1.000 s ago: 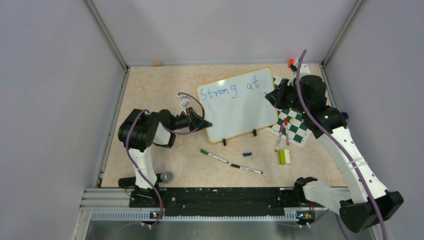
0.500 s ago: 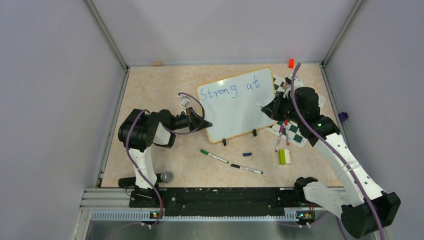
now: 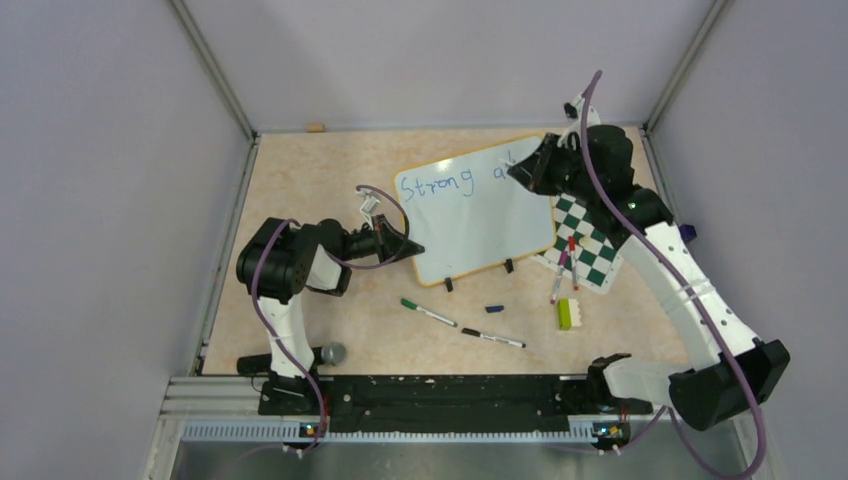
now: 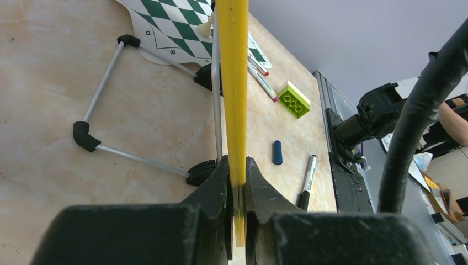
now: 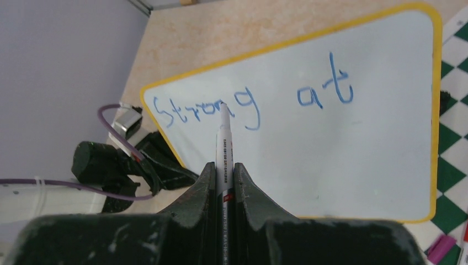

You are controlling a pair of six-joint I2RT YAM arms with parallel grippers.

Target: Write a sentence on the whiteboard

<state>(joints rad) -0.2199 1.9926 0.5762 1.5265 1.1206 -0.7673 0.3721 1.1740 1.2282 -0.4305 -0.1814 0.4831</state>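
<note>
Whiteboard [image 3: 470, 225] pinched at its yellow rim by left gripper [image 4: 236, 165] to steady it; marker [image 5: 224, 138] clamped in right gripper [image 5: 223, 168], poised to extend sentence [image 5: 245, 102].

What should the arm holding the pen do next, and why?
Probably lower the marker onto the blank white area under the first word and start the next word there. The writing on the whiteboard reads only "Strong at", with plenty of bare space below. The right gripper is shut on the marker near the board's top right, and the left gripper clamps the board's edge.
</note>
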